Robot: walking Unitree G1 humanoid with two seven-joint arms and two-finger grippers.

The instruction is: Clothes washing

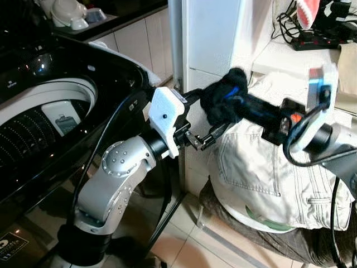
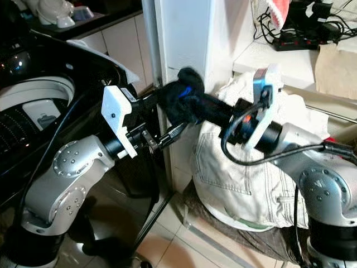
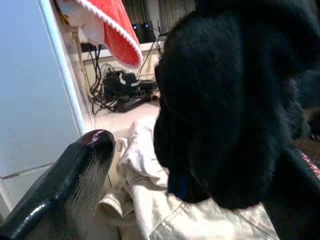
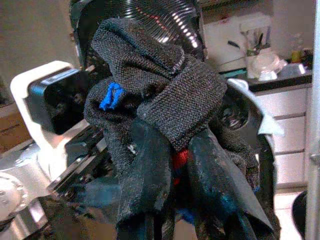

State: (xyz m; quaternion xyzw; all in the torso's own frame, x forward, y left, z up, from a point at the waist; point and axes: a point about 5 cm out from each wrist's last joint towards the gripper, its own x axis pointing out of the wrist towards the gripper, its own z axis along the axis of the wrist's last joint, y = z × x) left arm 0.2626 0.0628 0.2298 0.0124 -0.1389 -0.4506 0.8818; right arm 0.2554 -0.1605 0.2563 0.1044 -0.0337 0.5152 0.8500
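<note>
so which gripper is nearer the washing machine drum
Left. The left gripper reaches out beside the washing machine drum and meets the dark knitted garment. The right gripper, shut on that garment, sits farther off, over the laundry pile.

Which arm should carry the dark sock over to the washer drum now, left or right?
Probably the left. The dark sock is clamped in the right gripper, but the left gripper is at it with open fingers and sits on the washer drum side, so a handover looks shorter.
</note>
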